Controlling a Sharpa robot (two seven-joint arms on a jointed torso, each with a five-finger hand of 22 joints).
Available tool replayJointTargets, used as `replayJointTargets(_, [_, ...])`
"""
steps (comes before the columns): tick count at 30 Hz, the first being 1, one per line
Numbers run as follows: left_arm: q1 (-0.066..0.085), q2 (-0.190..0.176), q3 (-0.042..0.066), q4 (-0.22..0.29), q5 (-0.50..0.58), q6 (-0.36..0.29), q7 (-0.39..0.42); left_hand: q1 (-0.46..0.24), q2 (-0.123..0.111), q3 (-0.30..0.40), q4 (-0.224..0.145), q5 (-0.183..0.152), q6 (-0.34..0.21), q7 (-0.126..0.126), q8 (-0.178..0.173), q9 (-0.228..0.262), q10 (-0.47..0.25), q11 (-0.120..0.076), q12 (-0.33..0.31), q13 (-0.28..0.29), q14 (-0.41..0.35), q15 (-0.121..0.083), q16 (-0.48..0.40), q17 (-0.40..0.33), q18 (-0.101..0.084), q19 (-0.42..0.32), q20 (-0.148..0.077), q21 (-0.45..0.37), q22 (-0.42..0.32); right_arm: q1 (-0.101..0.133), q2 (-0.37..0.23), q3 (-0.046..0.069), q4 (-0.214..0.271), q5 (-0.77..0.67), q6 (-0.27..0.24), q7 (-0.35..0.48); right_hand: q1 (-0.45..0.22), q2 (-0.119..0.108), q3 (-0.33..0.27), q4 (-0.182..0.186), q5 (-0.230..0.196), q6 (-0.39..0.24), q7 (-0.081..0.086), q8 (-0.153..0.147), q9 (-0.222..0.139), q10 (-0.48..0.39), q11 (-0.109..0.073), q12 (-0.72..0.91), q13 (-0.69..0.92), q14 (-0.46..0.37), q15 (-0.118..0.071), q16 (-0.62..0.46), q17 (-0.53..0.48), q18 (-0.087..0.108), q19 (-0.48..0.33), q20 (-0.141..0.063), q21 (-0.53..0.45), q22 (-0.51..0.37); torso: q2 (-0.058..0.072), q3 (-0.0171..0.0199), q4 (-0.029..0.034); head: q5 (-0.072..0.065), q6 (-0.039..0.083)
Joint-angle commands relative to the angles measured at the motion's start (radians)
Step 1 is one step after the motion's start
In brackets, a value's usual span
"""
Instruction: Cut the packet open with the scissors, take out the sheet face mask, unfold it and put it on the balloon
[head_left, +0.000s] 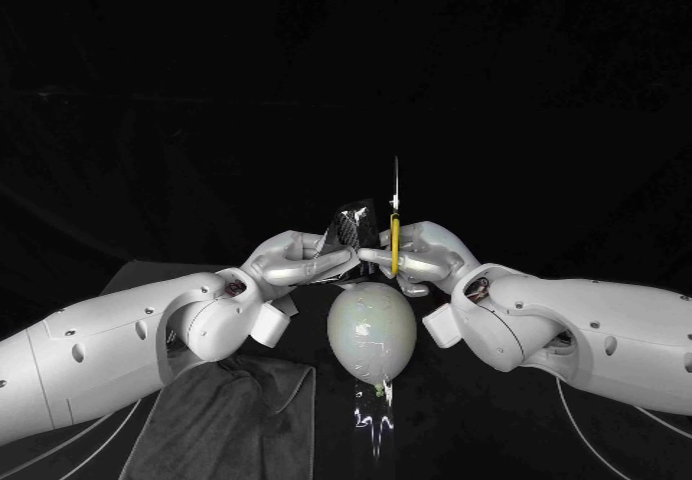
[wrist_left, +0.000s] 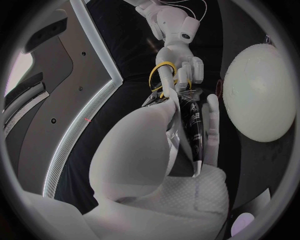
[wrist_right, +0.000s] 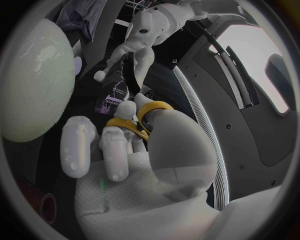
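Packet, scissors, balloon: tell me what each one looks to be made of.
The packet looks like thin glossy film, plastic or foil laminate: dark, printed, glinting in the left hand. The scissors in the right hand seem to have yellow plastic handles and a thin bright metal blade. The balloon is probably latex: pale, smooth, softly shiny, slightly translucent.

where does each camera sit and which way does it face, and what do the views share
Head view: on the robot's head, looking down; both white arms enter, left hand holding the packet, right hand holding the scissors, by the balloon.
Left wrist view: behind the left hand, facing the packet and the right hand beyond.
Right wrist view: behind the right hand, facing the scissors and the left hand.
Shared: all three show packet, scissors and balloon.
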Motion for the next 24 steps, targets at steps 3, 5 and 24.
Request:
replayJointTargets(3, [0.002,0.005,0.002,0.004,-0.01,-0.002,-0.001,-0.009,0.003,0.007,0.001,0.006,0.0,-0.006,0.004,0.0,0.01,-0.001,-0.002,-0.001,0.005,0.001,0.007,0.002,0.009,-0.003,-0.005,0.007,0.002,0.001,0.005,0.001,0.002,-0.036,0.006,0.01,0.051,0.064,0.031,-0.014,-0.003,0.018,-0.008,0.026,0.016,0.292,-0.027,0.878,0.383,0.104,-0.009,0.004,0.263,-0.007,0.0,-0.013,0.0,0.167,0.0,-0.0004,0.0002,-0.002,0.001])
replayJointTargets(5, [0.002,0.005,0.002,0.004,-0.011,0.0,-0.002,-0.009,0.003,0.007,0.001,0.006,0.0,-0.006,0.004,0.0,0.01,-0.001,-0.002,-0.001,0.005,0.0,0.007,0.002,0.009,-0.003,-0.005,0.007,0.002,0.001,0.005,0.001,0.001,-0.041,-0.002,0.01,0.051,0.065,0.036,-0.016,-0.003,0.019,-0.009,0.029,0.017,0.292,-0.028,0.878,0.383,0.104,-0.009,0.004,0.263,-0.007,0.001,-0.014,0.001,0.167,0.0,-0.0005,0.0002,-0.002,0.0])
replayJointTargets(24, [0.003,-0.004,0.002,0.007,0.019,0.033,-0.007,-0.084,-0.076,-0.027,0.02,0.005,-0.074,0.04,-0.043,-0.017,-0.052,0.033,-0.004,-0.002,-0.066,0.032,-0.015,0.004,-0.013,-0.089,0.021,-0.014,-0.005,0.001,-0.004,0.001,0.013,-0.089,-0.047,-0.021,0.044,0.066,0.071,-0.027,-0.003,0.025,-0.012,0.041,0.025,0.292,-0.031,0.878,0.383,0.104,-0.011,0.004,0.263,-0.004,-0.009,-0.019,-0.014,0.163,0.0,-0.0003,-0.0002,-0.008,0.005])
